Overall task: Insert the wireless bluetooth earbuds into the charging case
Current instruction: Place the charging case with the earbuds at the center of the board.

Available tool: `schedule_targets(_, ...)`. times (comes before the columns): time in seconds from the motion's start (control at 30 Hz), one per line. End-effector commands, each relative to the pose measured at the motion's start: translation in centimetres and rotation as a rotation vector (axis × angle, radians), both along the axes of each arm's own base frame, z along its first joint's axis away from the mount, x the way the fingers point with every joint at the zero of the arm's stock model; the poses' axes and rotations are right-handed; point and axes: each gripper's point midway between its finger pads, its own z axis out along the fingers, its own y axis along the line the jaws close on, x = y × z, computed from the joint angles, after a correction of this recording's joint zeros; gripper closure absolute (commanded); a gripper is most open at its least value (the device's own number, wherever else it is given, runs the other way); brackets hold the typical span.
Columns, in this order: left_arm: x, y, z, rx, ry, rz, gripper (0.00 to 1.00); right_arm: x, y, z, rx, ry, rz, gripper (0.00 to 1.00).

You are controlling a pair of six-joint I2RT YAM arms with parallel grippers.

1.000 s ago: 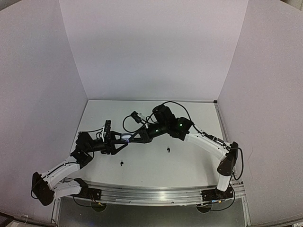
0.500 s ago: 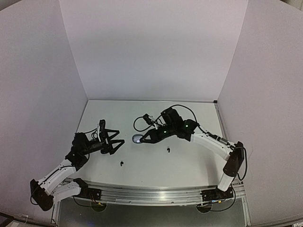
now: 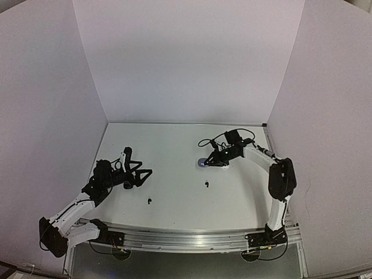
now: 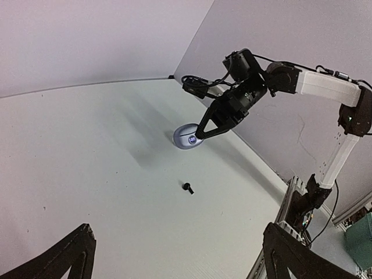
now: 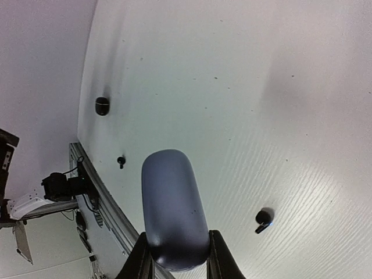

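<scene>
A grey-blue pebble-shaped charging case (image 5: 172,209) sits between my right gripper's (image 5: 177,257) fingers, which are shut on its end. From above, the case (image 3: 201,163) hangs low over the table's right middle, at the tip of the right gripper (image 3: 207,163). One black earbud (image 3: 206,185) lies just in front of it, also seen as the earbud (image 5: 263,219) and earbud (image 4: 187,187). A second black earbud (image 3: 149,201) lies nearer the left arm. My left gripper (image 3: 138,173) stands open and empty at the left, its fingers (image 4: 75,256) wide apart, facing the case (image 4: 187,138).
The white table (image 3: 174,139) is walled by white panels at the back and sides. A metal rail (image 3: 186,239) runs along the near edge. A small dark rounded object (image 5: 102,105) sits on the table by the left gripper.
The left gripper let go of the case, opened wide and drew back to the left. The right gripper carried the case away to the right.
</scene>
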Motion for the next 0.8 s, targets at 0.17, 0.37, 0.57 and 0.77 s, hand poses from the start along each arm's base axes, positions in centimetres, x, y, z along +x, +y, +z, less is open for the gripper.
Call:
schedule_targets(0.17,3.5,-1.4,1.2,0.028,-0.075,0.005,0.0,1.1,0.3,-6.6,-0.002,0.164,0.127,1.0)
schedule_targets(0.37,4.8,-2.0,0.8,0.051,-0.07,-0.004,0.0,2.8,-0.6,-8.5,0.014,0.208,0.092,1.0)
schedule_targets(0.57,5.9,-1.6,0.3,0.057,-0.049,0.007,0.0,3.2,-1.6,-10.2,-0.002,0.253,0.057,1.0)
schedule_targets(0.77,6.5,-1.2,0.2,0.055,-0.049,0.02,0.0,4.2,-2.7,-11.3,-0.021,0.279,0.021,1.0)
